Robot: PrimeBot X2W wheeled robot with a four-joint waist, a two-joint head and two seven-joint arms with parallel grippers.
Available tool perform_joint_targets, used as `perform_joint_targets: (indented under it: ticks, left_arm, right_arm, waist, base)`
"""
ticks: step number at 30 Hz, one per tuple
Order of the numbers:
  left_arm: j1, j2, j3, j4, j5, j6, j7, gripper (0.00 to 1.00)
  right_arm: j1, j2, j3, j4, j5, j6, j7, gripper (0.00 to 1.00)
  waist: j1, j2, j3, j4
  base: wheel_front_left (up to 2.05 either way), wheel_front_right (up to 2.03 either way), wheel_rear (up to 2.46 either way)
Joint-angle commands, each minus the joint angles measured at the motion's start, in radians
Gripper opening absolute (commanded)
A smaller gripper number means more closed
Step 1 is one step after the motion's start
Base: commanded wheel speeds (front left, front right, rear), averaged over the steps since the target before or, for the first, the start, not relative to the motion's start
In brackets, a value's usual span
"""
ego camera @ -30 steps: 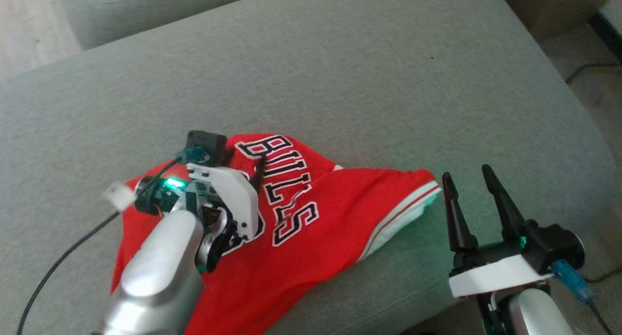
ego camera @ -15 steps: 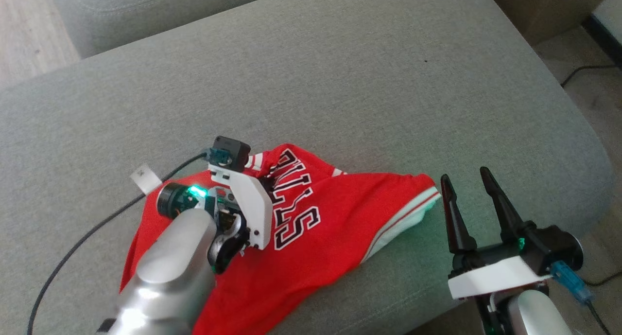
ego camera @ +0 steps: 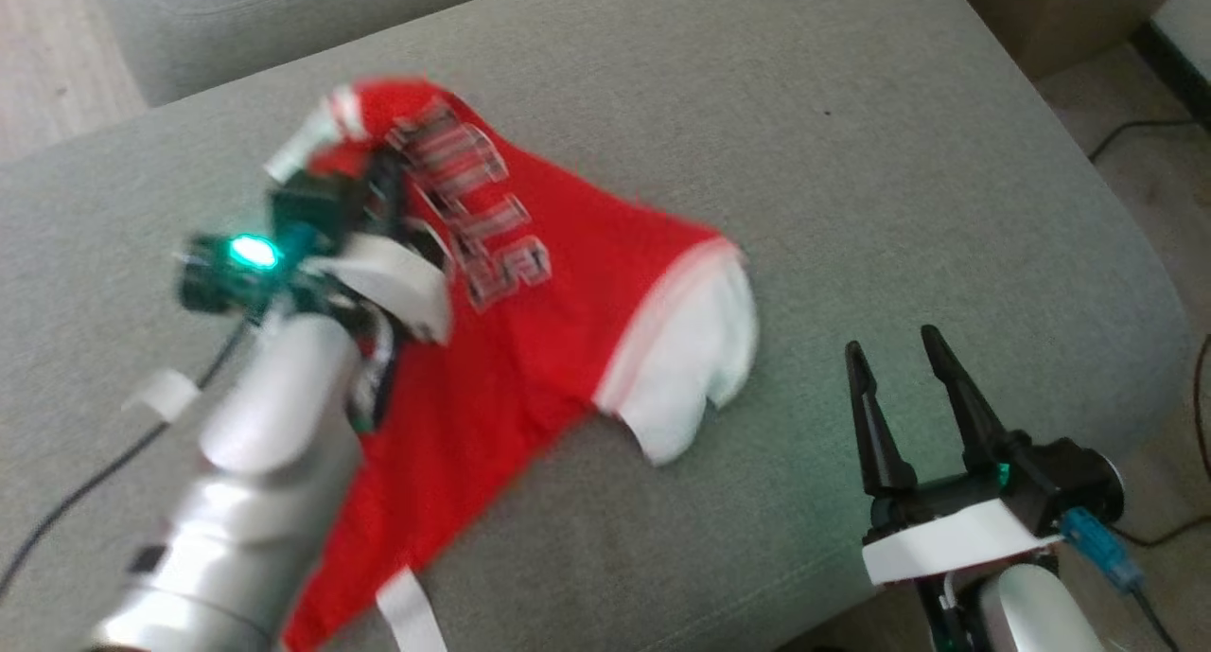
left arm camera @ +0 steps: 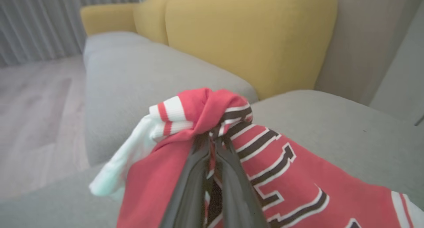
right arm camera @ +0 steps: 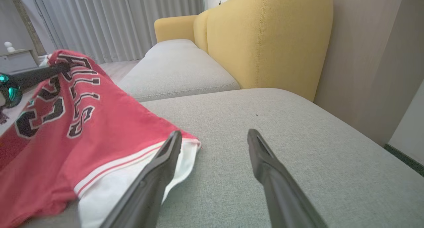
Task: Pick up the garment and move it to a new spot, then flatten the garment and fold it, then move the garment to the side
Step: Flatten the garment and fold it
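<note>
Claw of the left arm (left arm camera: 212,138), fingers pressed almost together, pinches a bunched fold of the red basketball jersey (ego camera: 568,283) beside its black-and-white lettering and striped trim. From this pinch the cloth is held up and slopes down to the grey sofa seat (ego camera: 804,141), where its white-lined hem lies. Right claw (ego camera: 894,344) is spread wide and holds nothing, near that hem but apart from it. Yellow back cushion (right arm camera: 265,39) rises beyond both claws.
</note>
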Motion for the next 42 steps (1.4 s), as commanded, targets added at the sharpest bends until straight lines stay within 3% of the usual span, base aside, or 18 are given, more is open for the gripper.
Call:
perform_joint_targets:
  ticks: [1,5,9,10,12,15,19,34,42]
  left_arm:
    - [-0.071,0.041,0.045,-0.008,0.019,0.018,-0.046,0.0]
    - [-0.13,0.079,0.073,0.077,0.06,0.074,-0.172,0.0]
    - [-0.162,0.092,0.074,0.168,0.084,0.082,-0.212,0.0]
    - [-0.163,0.087,0.08,0.188,0.079,0.08,-0.216,0.12]
    - [-0.161,0.075,0.09,0.221,0.07,0.081,-0.22,1.0]
    - [-0.156,0.046,0.099,0.236,0.063,0.076,-0.223,1.0]
    - [-0.073,0.01,0.144,0.093,0.063,0.082,-0.224,1.0]
    - [0.601,-0.032,0.253,-0.46,0.107,0.045,-0.224,1.0]
    - [0.823,-0.054,0.356,-0.558,0.125,-0.009,-0.224,1.0]
  right_arm:
    - [-0.036,-0.005,0.028,-0.026,-0.007,0.008,-0.011,1.0]
    - [-0.042,-0.005,0.037,-0.023,-0.012,0.008,-0.011,1.0]
    - [-0.04,-0.005,0.038,-0.024,-0.015,0.008,-0.011,1.0]
    - [-0.039,-0.005,0.037,-0.024,-0.015,0.008,-0.011,1.0]
    - [-0.035,-0.005,0.031,-0.026,-0.015,0.008,-0.011,1.0]
    - [-0.029,-0.005,0.013,-0.033,-0.016,0.008,-0.011,1.0]
    - [-0.03,-0.005,-0.029,-0.055,-0.021,0.008,-0.011,1.0]
    - [0.006,-0.005,-0.212,-0.049,-0.103,0.008,-0.011,1.0]
    - [0.043,-0.005,-0.241,-0.026,-0.125,0.008,-0.011,1.0]
  waist:
    - [-0.0001,0.0,0.003,-0.013]
    - [-0.0001,0.0,0.007,-0.039]
    - [-0.0001,0.0,0.015,-0.052]
    - [-0.0001,0.0,0.017,-0.053]
    - [-0.0001,0.0,0.019,-0.049]
    - [-0.0001,0.0,0.025,-0.028]
    - [-0.0001,0.0,0.013,0.031]
    - [-0.0001,0.0,-0.139,0.29]
    - [-0.0001,0.0,-0.189,0.382]
  base:
    - [0.0,0.0,0.0]
    - [0.0,0.0,0.0]
    - [0.0,0.0,0.0]
    - [0.0,0.0,0.0]
    - [0.0,0.0,0.0]
    - [0.0,0.0,0.0]
    - [0.0,0.0,0.0]
    - [0.0,0.0,0.0]
    - [0.0,0.0,0.0]
